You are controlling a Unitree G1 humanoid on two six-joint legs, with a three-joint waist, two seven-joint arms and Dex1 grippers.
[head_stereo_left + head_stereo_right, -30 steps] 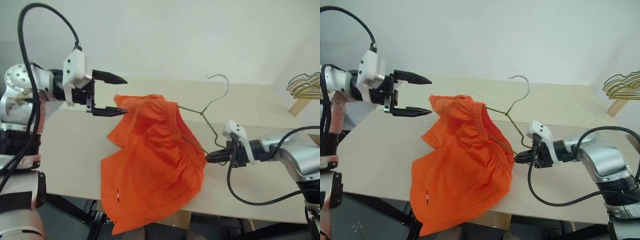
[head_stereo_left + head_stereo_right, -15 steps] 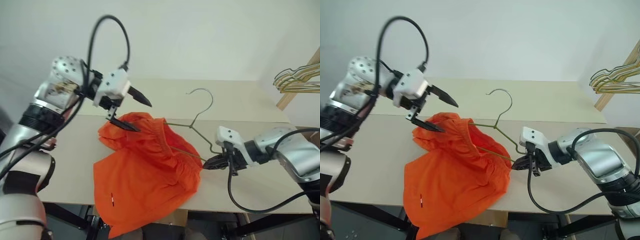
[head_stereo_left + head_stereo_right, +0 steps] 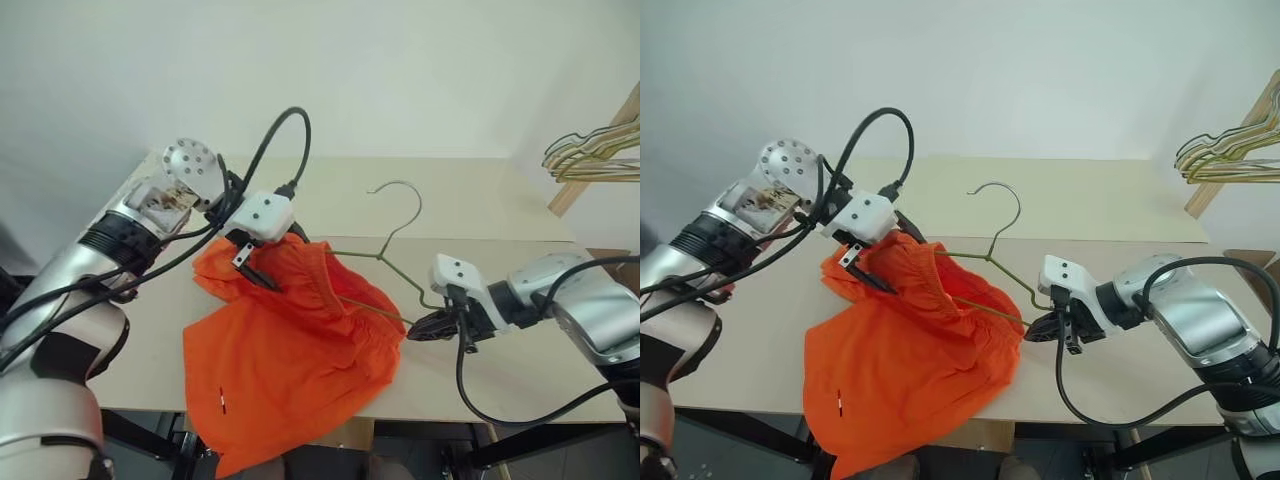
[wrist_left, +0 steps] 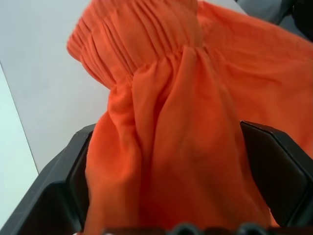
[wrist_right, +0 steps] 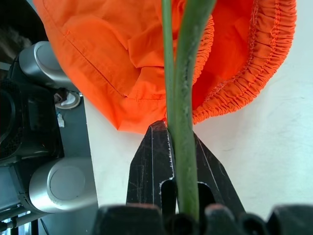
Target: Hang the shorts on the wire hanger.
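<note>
Shorts (image 3: 290, 350), bright orange thin fabric, gathered elastic waistband: draped over front edge of pale wooden table (image 3: 480, 210), waistband partly threaded onto hanger arm. Hanger (image 3: 390, 245), thin greyish-gold wire, triangular with curved hook: pinched at its near corner by right gripper (image 3: 425, 325), fingers closed on the wire, evidently to steady it for threading. Left gripper (image 3: 268, 262): jaws spread wide, straddling bunched waistband, seemingly poised to grasp and pull it along.
</note>
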